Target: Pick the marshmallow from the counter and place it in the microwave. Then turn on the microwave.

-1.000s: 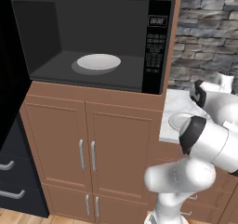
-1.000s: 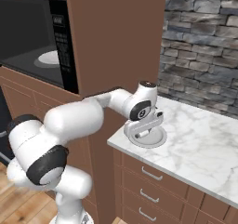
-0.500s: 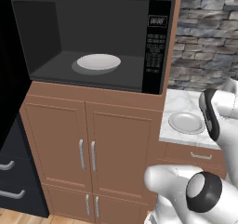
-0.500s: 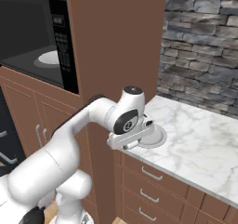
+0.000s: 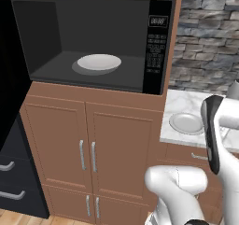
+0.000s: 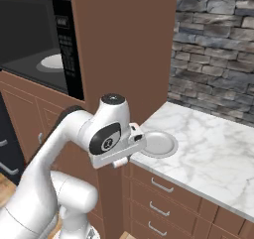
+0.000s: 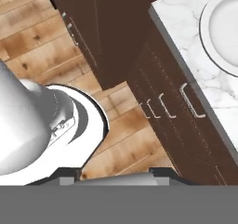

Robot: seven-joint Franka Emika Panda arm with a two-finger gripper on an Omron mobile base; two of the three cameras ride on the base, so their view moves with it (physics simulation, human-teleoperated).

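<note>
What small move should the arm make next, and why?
Probably lift and swing the gripper left toward the microwave. The gripper hangs just off the counter edge beside the counter plate, which looks bare, and the cavity stands open with an inner plate inside. Whether it holds the marshmallow, I cannot tell.

Plate on desk: cut off by right edge in hand view. Claw: jaw gap not discernible, fingertips unclear at bottom. Microwave keypad: legends too small to read. Desk front edge in right base view partly hidden by arm.
</note>
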